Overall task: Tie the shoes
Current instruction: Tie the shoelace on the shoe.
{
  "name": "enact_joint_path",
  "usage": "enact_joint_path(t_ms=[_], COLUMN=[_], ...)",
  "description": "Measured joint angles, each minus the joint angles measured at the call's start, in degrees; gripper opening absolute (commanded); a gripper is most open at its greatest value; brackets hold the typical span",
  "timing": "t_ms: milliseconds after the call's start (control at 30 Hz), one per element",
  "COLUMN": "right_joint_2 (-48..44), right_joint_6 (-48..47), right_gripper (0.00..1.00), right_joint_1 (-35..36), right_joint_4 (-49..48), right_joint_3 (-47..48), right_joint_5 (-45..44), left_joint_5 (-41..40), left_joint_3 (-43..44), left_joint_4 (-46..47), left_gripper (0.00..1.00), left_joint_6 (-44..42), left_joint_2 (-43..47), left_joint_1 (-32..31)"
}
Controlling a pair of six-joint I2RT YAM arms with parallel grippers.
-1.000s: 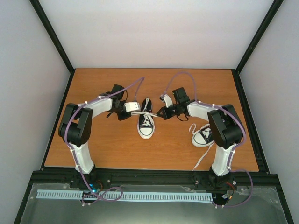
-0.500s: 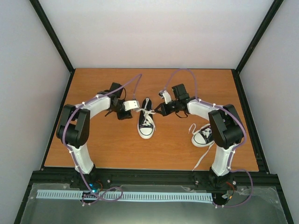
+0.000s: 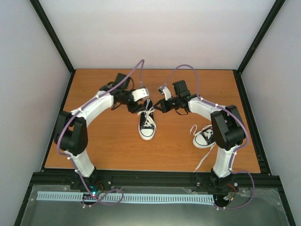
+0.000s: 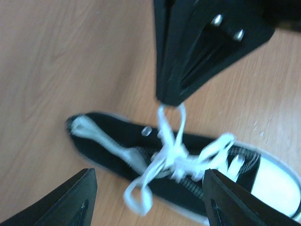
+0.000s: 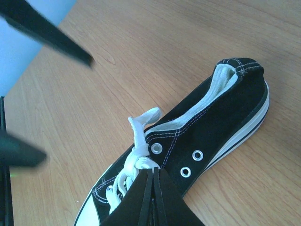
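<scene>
Plainly the risk sits with the right gripper (image 5: 153,176), whose jaws are pressed together and, in the left wrist view, appear to pinch the top of a lace loop (image 4: 170,113) rising from the knot (image 4: 171,157); blur there keeps me from being sure how much lace is caught. The left gripper (image 4: 148,170) hangs over the same shoe with its jaws spread wide and nothing between them. That centre shoe (image 3: 147,125) lies on the table (image 3: 103,150) between the two grippers, toe toward the arm bases, its bow looking loosely formed, with a second loop (image 4: 136,197) drooping over the near side. If the right arm pulls further while no jaw holds the opposite loop, the lace could run through the knot and undo the bow, or the light shoe could tip or slide. A grab by the left jaws could also go wrong, since loop and free end lie close together and the wrong strand would loosen the knot. The other shoe (image 3: 204,136) sits beside the right arm, laces trailing toward the near edge, where that arm might snag them.
</scene>
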State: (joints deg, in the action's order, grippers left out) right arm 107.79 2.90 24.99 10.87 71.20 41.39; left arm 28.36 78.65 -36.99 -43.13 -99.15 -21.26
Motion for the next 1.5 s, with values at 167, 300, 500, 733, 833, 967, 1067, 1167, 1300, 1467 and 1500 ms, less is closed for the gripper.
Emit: enact_joint_path(t_ms=[167,300,500,733,833,967,1067,1167,1300,1467,1500], right_joint_2=[0.0,0.1,0.2,0.2,0.2,0.1,-0.3,-1.2,-3.2,-4.3,-4.3], right_joint_6=[1.5,2.7,3.2,3.6,3.6,3.6,3.4,3.1,2.8,2.5,2.5], right_gripper=[0.03,0.03,0.03,0.03,0.03,0.03,0.03,0.03,0.03,0.03,0.03], right_joint_1=[0.1,0.1,0.1,0.1,0.1,0.1,0.1,0.0,-0.3,-0.6,-0.6], right_joint_4=[-0.4,-0.8,-1.1,-1.3,-1.2,-1.2,-0.6,0.0,0.1,0.2,0.3], right_joint_3=[0.0,0.0,0.0,0.0,0.0,0.0,0.0,0.0,-0.8,-1.8,-2.1], right_joint_5=[0.0,0.2,0.5,0.5,0.4,0.0,-0.5,-0.7,-0.9,-1.0,-1.0], left_joint_5=[-0.4,-0.9,-2.8,-2.6,-2.4,-2.4,-2.4,-2.5,-3.0,-3.3,-3.3], left_joint_3=[-1.0,-4.2,-5.0,-6.7,-7.8,-8.5,-9.3,-9.7,-9.7,-9.7,-9.7], left_joint_4=[6.7,10.8,14.3,15.6,15.8,16.1,16.4,16.4,16.2,15.8,15.6], left_gripper=[0.72,0.7,0.51,0.31,0.27,0.27,0.24,0.23,0.21,0.1,0.09], left_joint_6=[10.1,13.4,14.6,12.5,11.4,10.8,10.4,10.1,9.8,9.1,9.0], left_joint_2=[-3.8,-3.9,-5.3,-6.8,-6.8,-6.8,-6.8,-6.8,-6.7,-6.7,-6.7], left_joint_1=[-4.9,-5.2,-6.0,-6.0,-6.1,-6.1,-6.1,-6.1,-6.1,-5.7,-5.7])
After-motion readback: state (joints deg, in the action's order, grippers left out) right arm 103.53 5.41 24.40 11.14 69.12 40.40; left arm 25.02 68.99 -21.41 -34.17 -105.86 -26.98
